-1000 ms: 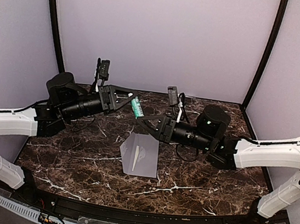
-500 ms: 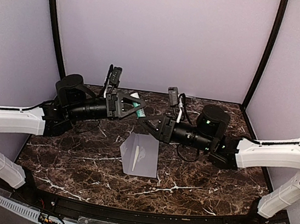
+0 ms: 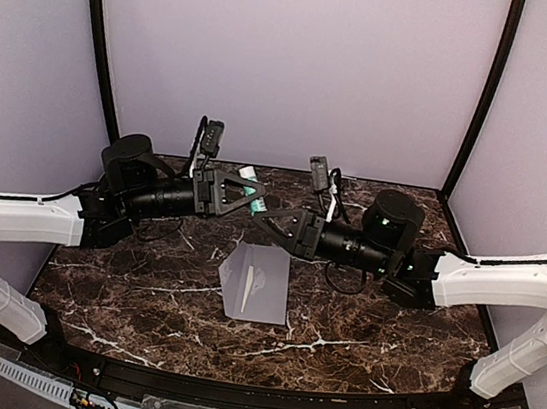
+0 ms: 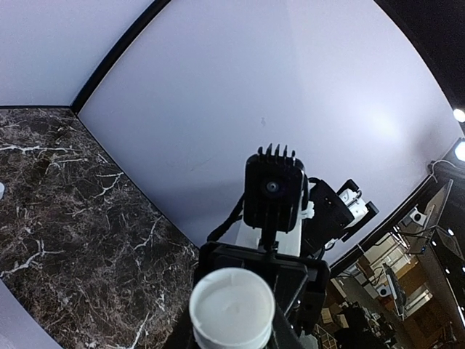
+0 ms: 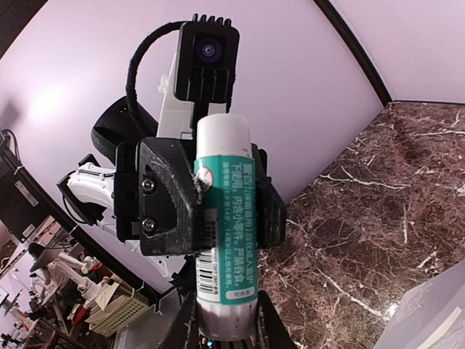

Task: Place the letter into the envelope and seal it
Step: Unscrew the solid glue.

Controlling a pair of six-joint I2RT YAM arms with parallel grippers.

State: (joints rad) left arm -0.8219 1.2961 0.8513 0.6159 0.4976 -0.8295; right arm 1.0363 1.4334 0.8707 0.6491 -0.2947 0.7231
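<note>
Left hand [image 3: 253,200], right hand [image 3: 266,214] both clamped on glue [image 5: 224,218], up in air. Envelope [image 3: 258,285] flat on surface [image 3: 131,292], just below. Letter not seen. If you pull crooked, glue may slip, fall, bump envelope.

The top camera gives me soft, even light. The dark marble table [image 3: 141,288] swallows whatever shadow falls under the left claw [image 3: 252,200] and the right claw [image 3: 267,216], while the envelope [image 3: 256,283] just below them reads pale and crisp. Both wrist views bow hard toward their edges. On the left wrist, the glue stick [image 4: 232,309] sits so close at the claw that its white cap looks soft, and two lamps [image 4: 458,115] flare far to the right. On the right wrist, the tube's label is sharp, a bright patch glows on the wall [image 5: 43,102] up-left of the claw, and the clutter [image 5: 80,291] at lower left is dim, possibly out of focus.
</note>
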